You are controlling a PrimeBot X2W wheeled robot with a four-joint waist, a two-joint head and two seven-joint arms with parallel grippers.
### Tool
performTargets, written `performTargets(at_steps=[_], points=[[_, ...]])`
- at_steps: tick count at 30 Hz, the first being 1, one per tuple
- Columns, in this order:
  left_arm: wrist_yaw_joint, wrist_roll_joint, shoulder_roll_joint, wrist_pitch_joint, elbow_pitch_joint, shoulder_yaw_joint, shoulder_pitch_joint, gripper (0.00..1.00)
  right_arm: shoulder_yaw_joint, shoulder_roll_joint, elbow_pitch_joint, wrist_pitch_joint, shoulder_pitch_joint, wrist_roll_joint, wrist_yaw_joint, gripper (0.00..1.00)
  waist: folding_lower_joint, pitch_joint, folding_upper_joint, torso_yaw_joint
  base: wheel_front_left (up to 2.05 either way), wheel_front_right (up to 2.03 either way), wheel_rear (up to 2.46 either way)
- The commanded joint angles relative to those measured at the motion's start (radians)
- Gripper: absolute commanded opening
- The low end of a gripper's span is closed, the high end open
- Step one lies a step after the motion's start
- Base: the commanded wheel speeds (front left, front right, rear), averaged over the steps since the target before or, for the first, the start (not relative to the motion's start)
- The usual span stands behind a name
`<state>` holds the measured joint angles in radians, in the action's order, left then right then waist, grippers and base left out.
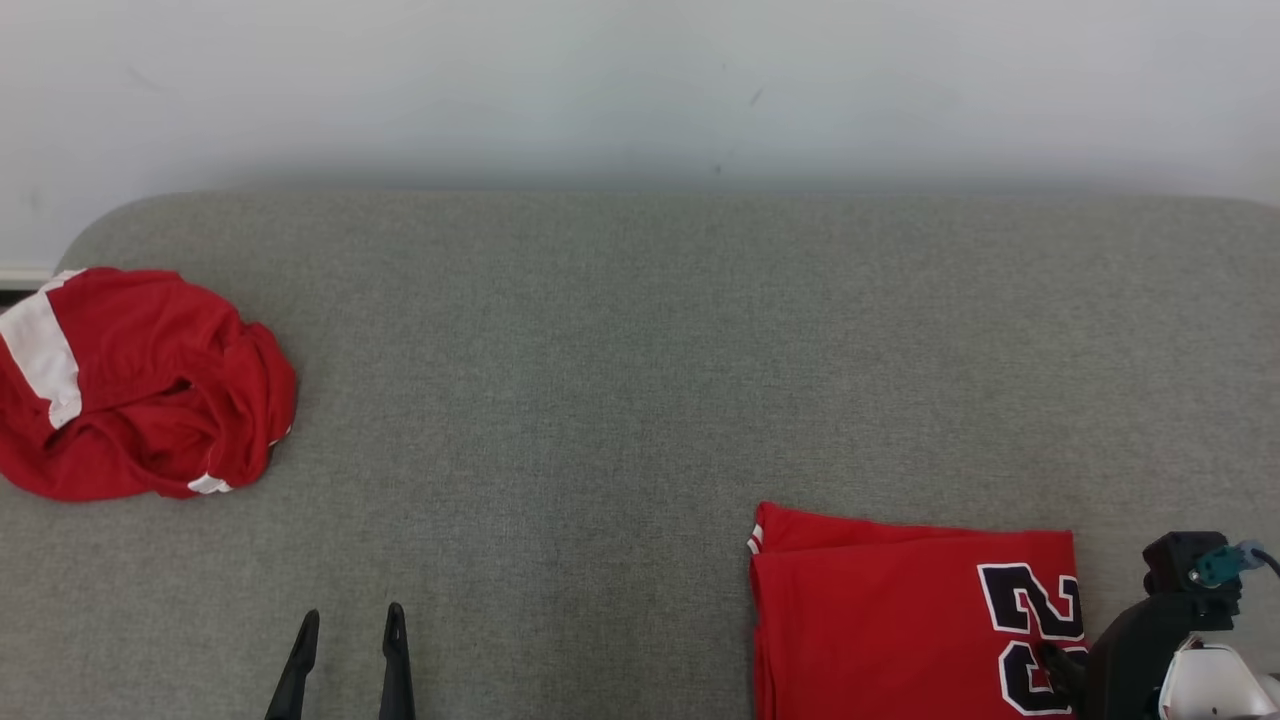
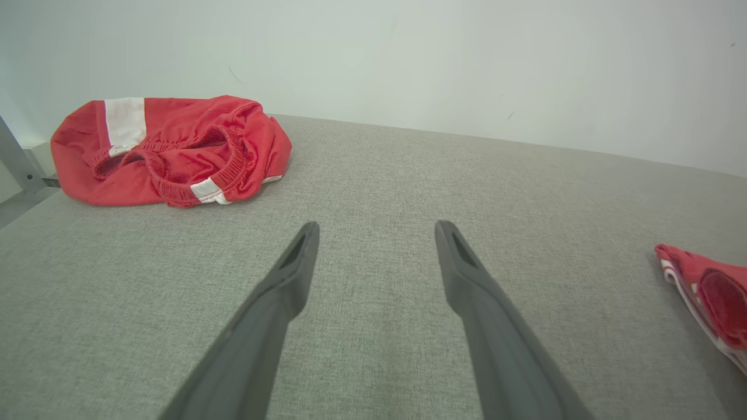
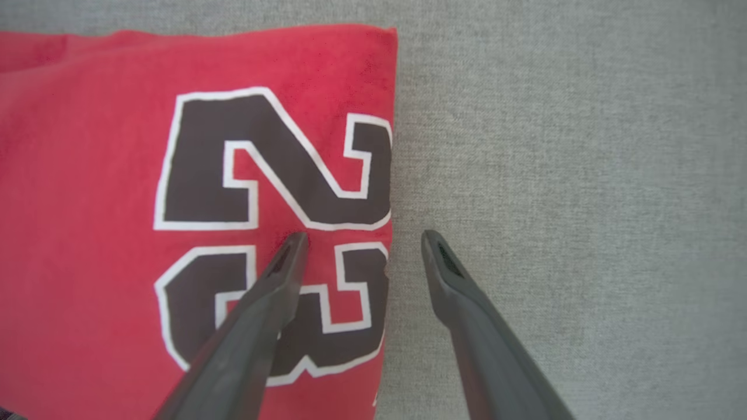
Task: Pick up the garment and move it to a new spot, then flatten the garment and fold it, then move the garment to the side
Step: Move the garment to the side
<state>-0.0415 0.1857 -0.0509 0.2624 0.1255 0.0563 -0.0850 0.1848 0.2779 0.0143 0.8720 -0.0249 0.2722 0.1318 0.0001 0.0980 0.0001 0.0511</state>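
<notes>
A red garment (image 1: 900, 620) lies folded flat at the lower right of the grey surface, its dark white-edged number facing up. My right gripper (image 3: 363, 235) hangs open over the garment's right edge (image 3: 385, 175): one finger is above the number, the other above bare grey cloth. From the head camera the right gripper (image 1: 1062, 668) is mostly hidden under its dark wrist. A second red garment (image 1: 130, 385) with white stripes lies crumpled at the far left. My left gripper (image 1: 351, 612) stands open and empty at the near edge, well short of that crumpled heap (image 2: 175, 149).
The grey fabric surface (image 1: 640, 350) runs wide between the two garments, with a rounded far-left corner. A white wall (image 1: 640, 90) stands right behind it. A corner of the folded garment (image 2: 706, 291) shows at the right edge of the left wrist view.
</notes>
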Motion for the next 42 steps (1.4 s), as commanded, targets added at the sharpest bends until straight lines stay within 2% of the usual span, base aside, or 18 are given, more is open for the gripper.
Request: performTargets(at_steps=[1, 11, 12, 13, 18, 25, 26, 31, 34, 36, 42], points=[[-0.001, -0.003, 0.001, 0.003, -0.003, 0.001, 0.014, 1.0, -0.004, 0.0, 0.009, 0.004, 0.007, 0.003, -0.002, 1.0, -0.0001, 0.021, -0.0001, 0.014, 0.0, 0.0, 0.0], [-0.003, -0.014, 0.001, 0.003, -0.011, 0.01, 0.047, 1.0, -0.06, 0.001, 0.124, 0.032, 0.052, 0.02, -0.002, 1.0, -0.0001, 0.067, -0.0001, 0.018, 0.0, 0.0, 0.0], [-0.005, -0.015, 0.001, 0.003, -0.011, 0.009, 0.049, 1.0, -0.071, 0.005, 0.129, 0.032, 0.058, 0.022, -0.002, 0.25, -0.0001, 0.071, -0.0001, 0.016, 0.0, 0.0, 0.0], [-0.006, -0.017, 0.001, 0.003, -0.012, 0.01, 0.051, 1.0, -0.082, 0.014, 0.132, 0.029, 0.066, 0.019, -0.002, 0.0, -0.0001, 0.075, -0.0001, 0.014, 0.0, 0.0, 0.0], [-0.01, -0.034, 0.001, 0.003, -0.038, 0.009, 0.062, 1.0, -0.185, 0.088, 0.134, -0.038, 0.181, 0.003, -0.002, 0.0, -0.0001, 0.101, -0.0001, -0.04, 0.0, 0.0, 0.0], [-0.032, -0.075, 0.001, 0.003, -0.08, 0.015, 0.093, 1.0, -0.363, 0.196, 0.207, -0.149, 0.385, -0.002, -0.002, 0.0, -0.0001, 0.159, -0.0001, -0.172, 0.0, 0.0, 0.0], [-0.032, -0.075, 0.001, 0.003, -0.08, 0.015, 0.093, 1.0, -0.363, 0.196, 0.207, -0.149, 0.385, -0.002, -0.002, 0.0, -0.0001, 0.159, -0.0001, -0.172, 0.0, 0.0, 0.0], [-0.048, -0.109, -0.007, 0.003, -0.114, 0.03, 0.121, 1.0, -0.433, 0.249, 0.297, -0.223, 0.53, 0.005, -0.002, 0.0, -0.0001, 0.212, -0.0001, -0.277, 0.0, 0.0, 0.0], [-0.057, -0.121, -0.02, 0.003, -0.132, 0.041, 0.139, 1.0, -0.437, 0.27, 0.361, -0.27, 0.6, -0.006, -0.002, 0.0, -0.0001, 0.244, -0.0001, -0.334, 0.0, 0.0, 0.0], [-0.061, -0.133, -0.038, 0.003, -0.146, 0.039, 0.147, 1.0, -0.42, 0.26, 0.404, -0.303, 0.657, -0.012, -0.002, 0.0, -0.0001, 0.276, -0.0001, -0.374, 0.0, 0.0, 0.0], [-0.071, -0.165, -0.093, 0.003, -0.189, 0.054, 0.182, 1.0, -0.265, 0.207, 0.566, -0.44, 0.795, -0.083, -0.002, 0.0, -0.0001, 0.354, -0.0001, -0.453, 0.0, 0.0, 0.0]])
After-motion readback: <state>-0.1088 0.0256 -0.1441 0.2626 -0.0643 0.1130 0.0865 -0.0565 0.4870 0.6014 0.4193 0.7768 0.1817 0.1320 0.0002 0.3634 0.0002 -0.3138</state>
